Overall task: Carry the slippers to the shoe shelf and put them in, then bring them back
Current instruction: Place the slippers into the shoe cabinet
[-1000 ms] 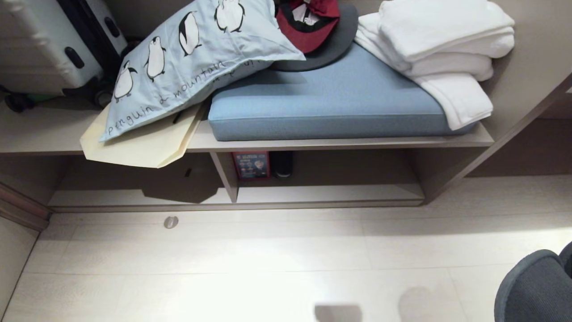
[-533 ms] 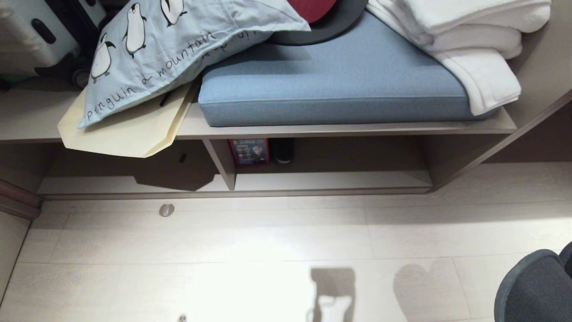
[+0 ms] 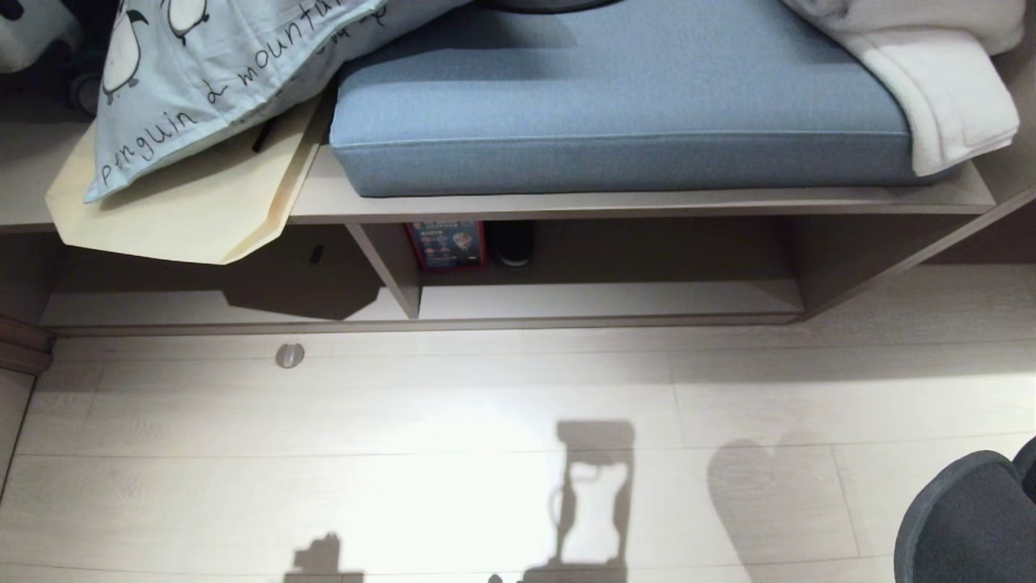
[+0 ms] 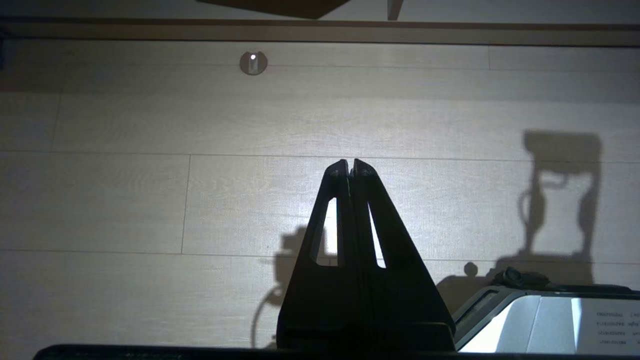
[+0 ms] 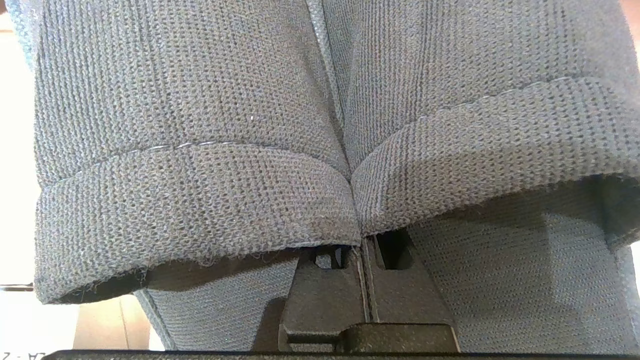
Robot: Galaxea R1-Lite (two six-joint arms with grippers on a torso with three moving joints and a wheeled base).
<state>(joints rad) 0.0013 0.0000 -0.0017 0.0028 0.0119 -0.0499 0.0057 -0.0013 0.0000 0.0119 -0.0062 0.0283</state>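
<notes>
Overall, per view:
Head view, slippers [image 3: 967, 522]: dark grey toe at the lower right corner, above the pale plank floor [image 3: 453, 421].
Head view, shoe shelf [image 3: 599, 300]: low cubby under a bench carrying a blue cushion [image 3: 615, 105] and a penguin pillow [image 3: 218, 73]; a red box [image 3: 445, 244] stood inside beside the divider.
Left wrist view, left gripper [image 4: 350, 167]: fingers pressed together, holding nothing, above the floor.
Right wrist view, right gripper [image 5: 364, 260]: fingers clamped on the adjoining inner walls of both slippers [image 5: 200, 150], which hung side by side, touching.
</notes>
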